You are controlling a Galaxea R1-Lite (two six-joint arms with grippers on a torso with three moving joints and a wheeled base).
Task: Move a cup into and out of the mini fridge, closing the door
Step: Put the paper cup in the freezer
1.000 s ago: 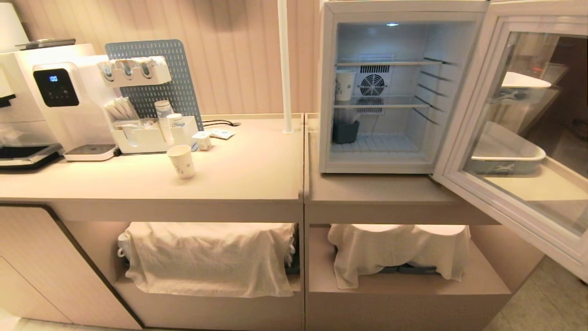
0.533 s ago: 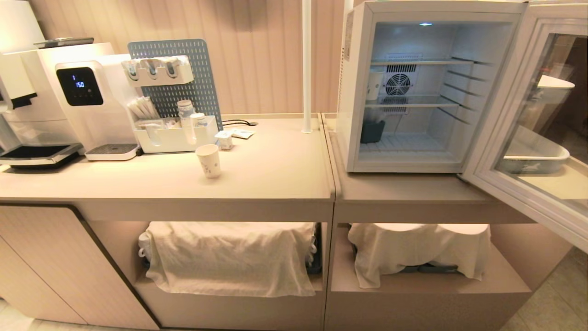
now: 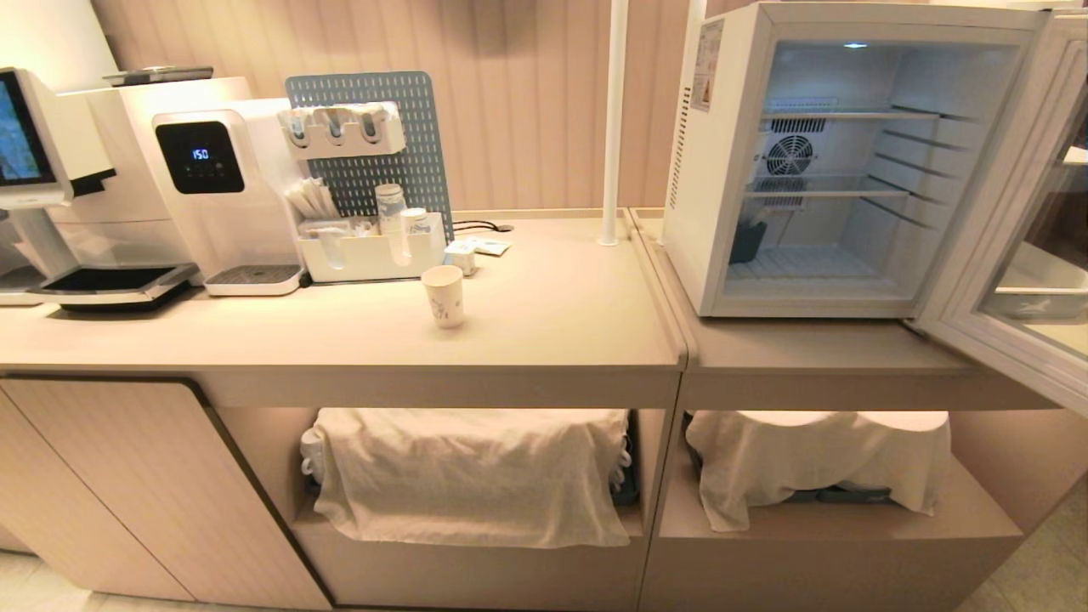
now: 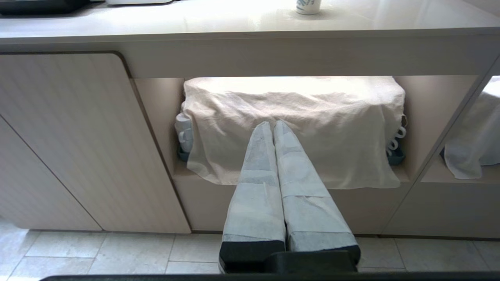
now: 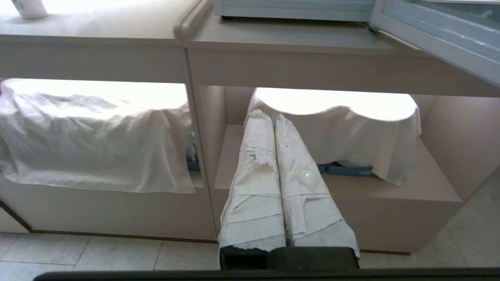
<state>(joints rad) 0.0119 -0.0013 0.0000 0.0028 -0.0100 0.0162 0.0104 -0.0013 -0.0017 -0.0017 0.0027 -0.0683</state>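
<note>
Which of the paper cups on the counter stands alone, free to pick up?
The small white paper cup with blue marks, standing upright on the bare counter; the stacked ones sit in the white organizer.

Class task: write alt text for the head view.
A small white paper cup stands on a beige counter; right of it, a boxy white mini fridge has its glass-windowed door swung open. Neither tool shows.

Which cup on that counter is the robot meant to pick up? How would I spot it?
Start at the white water dispenser with the black display on the counter, then look to the white organizer tray beside it. The cup stands alone in front of that tray, upright on bare counter. It is small, white and open-topped, unlike the stacked cups in the tray and the squat lidded tub behind it.
</note>
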